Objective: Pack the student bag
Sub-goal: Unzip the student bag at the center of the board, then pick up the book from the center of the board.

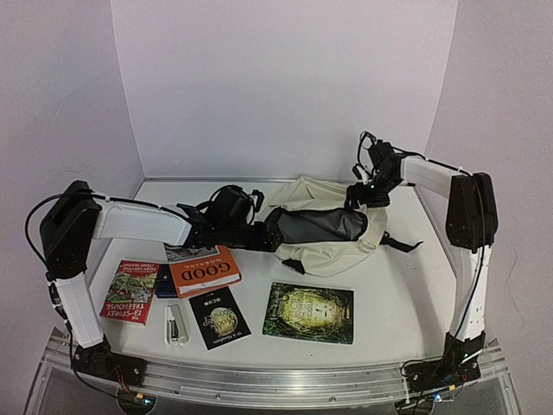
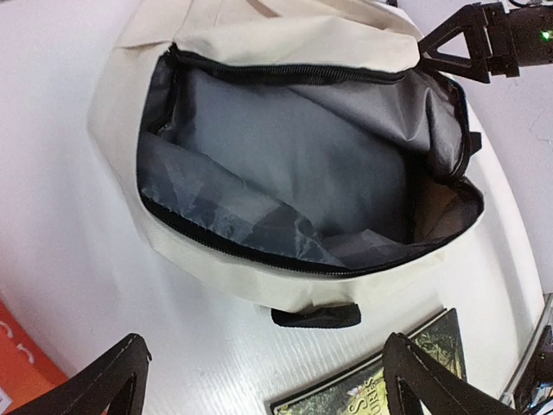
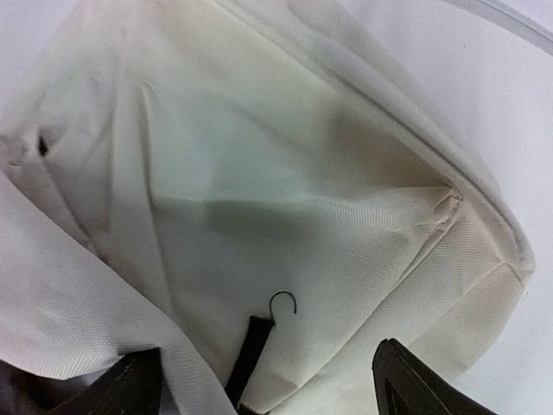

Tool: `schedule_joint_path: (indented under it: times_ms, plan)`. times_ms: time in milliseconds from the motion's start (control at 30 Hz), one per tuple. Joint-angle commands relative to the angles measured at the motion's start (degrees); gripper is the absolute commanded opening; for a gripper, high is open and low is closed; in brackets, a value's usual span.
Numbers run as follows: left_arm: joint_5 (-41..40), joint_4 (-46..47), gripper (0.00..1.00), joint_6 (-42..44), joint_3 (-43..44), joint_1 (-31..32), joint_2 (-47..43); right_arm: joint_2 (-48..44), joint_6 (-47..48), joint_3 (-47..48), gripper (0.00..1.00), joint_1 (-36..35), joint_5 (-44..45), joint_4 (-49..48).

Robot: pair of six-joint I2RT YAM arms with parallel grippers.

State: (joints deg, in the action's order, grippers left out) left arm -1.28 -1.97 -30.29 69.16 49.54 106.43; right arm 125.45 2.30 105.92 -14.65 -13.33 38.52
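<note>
The student bag [image 1: 333, 226] is a cream backpack lying on the table, its zipper mouth wide open onto grey lining [image 2: 285, 156]. My left gripper [image 1: 259, 235] hangs at the left end of the mouth, open and empty [image 2: 268, 380]. The table and a black tab [image 2: 316, 316] of the bag show between its fingers. My right gripper [image 1: 365, 195] is at the bag's far right top. In the right wrist view its jaws stand wide apart [image 3: 268, 389] across the cream wall [image 3: 285, 199]. A fold of fabric lies over its left finger [image 3: 121, 389]. It also shows in the left wrist view [image 2: 471, 43].
Near the front lie an orange book [image 1: 205, 271], a red book [image 1: 131, 290], a white stapler [image 1: 176, 325], a small black book [image 1: 219, 317] and a dark green book [image 1: 309, 312]. The green book also shows in the left wrist view [image 2: 363, 389]. A black strap lies to the right of the bag.
</note>
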Motion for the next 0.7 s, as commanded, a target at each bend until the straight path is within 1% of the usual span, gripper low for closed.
schedule_joint_path:
  times_ms: [0,67,133,200,267,400,533,600,667]
  plan:
    - [-4.8,-4.2,0.96,-4.2,-3.5,-0.8,-7.1,-7.6,-1.8,4.3,0.89,-0.5,-9.3,0.6]
    - [-3.7,-4.1,0.97,-4.4,-4.6,-0.8,-8.7,-8.8,-1.8,4.4,0.90,-0.9,-11.6,0.7]
    - [0.2,-2.8,0.99,-1.6,-4.4,-0.5,-8.6,-9.6,-3.8,4.1,0.92,-0.9,-14.8,1.2]
    - [3.7,-2.8,1.00,2.5,-2.8,1.0,-7.1,-10.9,-3.3,2.6,0.95,-0.9,-18.3,2.2]
    - [4.8,-3.3,1.00,7.5,0.1,3.2,-5.0,-12.8,-0.7,-0.1,0.98,-0.9,-20.7,3.4]
    - [6.9,-6.0,0.97,12.8,7.5,5.1,0.7,-16.6,4.5,-5.7,0.98,-0.9,-22.2,7.0]
    - [7.8,-4.4,0.95,12.8,9.1,5.1,2.0,-20.0,6.9,-9.7,0.98,-1.0,-26.4,9.4]
    - [6.9,-2.0,0.94,11.2,6.3,5.0,0.2,-21.1,6.8,-10.9,0.97,-2.0,-28.0,9.7]
    - [4.2,1.1,0.94,7.9,2.2,4.7,-3.5,-21.9,6.8,-11.3,0.96,-4.6,-27.9,9.7]
